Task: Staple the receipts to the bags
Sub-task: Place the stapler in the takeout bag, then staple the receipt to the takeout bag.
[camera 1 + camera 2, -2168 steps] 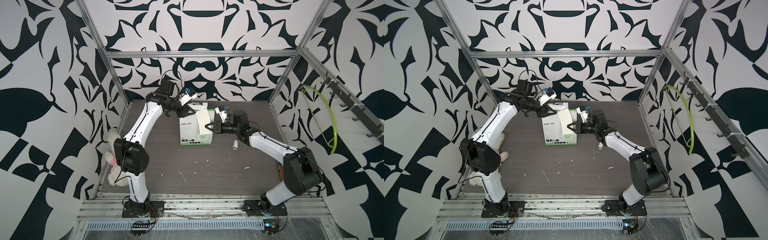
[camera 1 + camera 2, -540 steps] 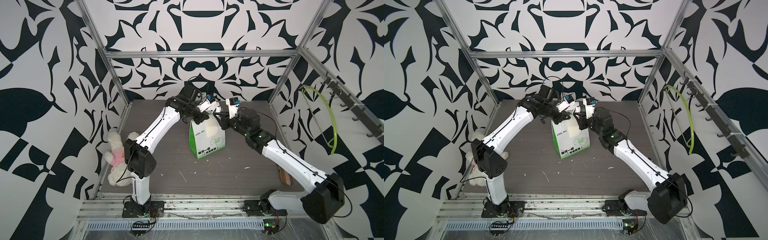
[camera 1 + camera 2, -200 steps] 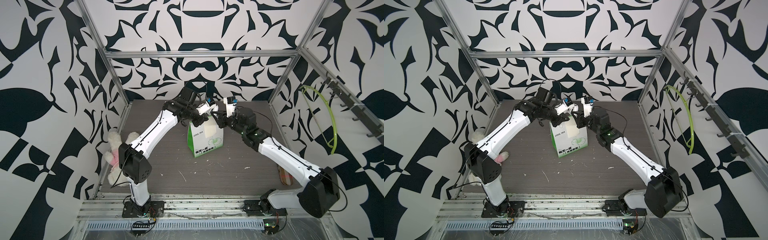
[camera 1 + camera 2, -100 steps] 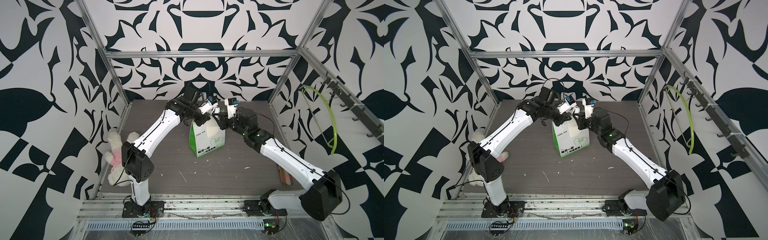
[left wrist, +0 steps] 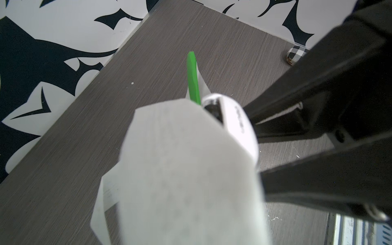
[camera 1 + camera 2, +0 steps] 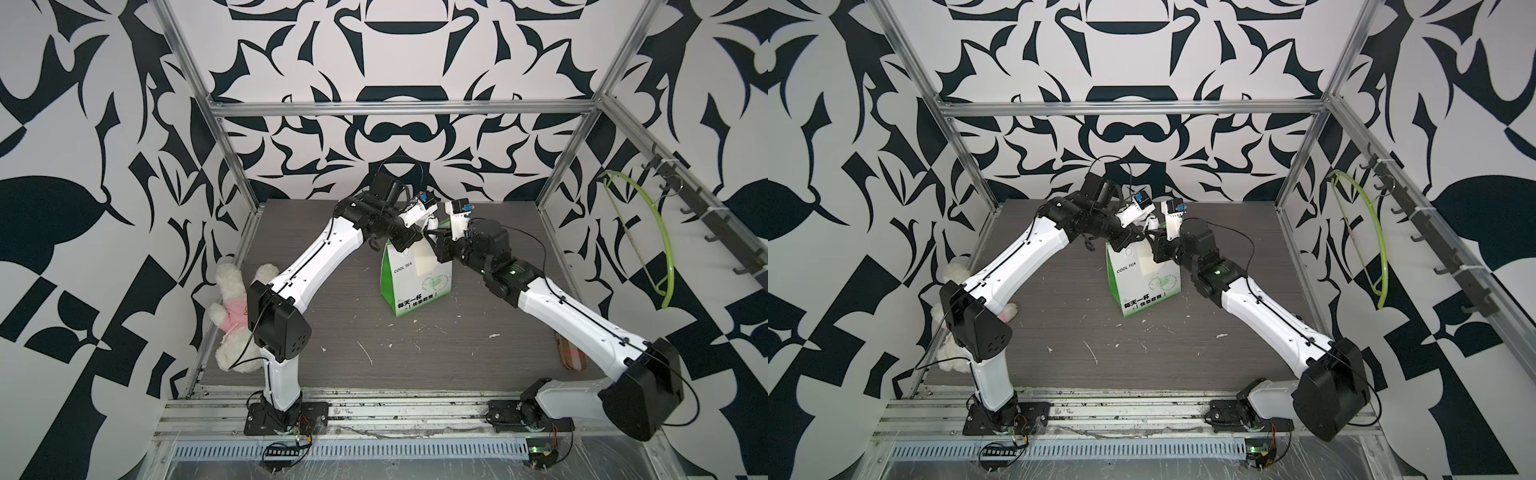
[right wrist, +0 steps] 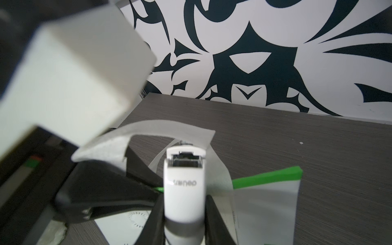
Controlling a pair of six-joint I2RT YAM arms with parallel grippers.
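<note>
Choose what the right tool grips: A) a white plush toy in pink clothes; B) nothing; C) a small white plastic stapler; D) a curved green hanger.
C: in the right wrist view, the right tool clamps the small white plastic stapler between its black fingers, at the top edge of the white and green paper bag.

Black-white patterned walls (image 6: pixel 395 50), grey floor (image 6: pixel 415 365), seemingly woodgrain
</note>
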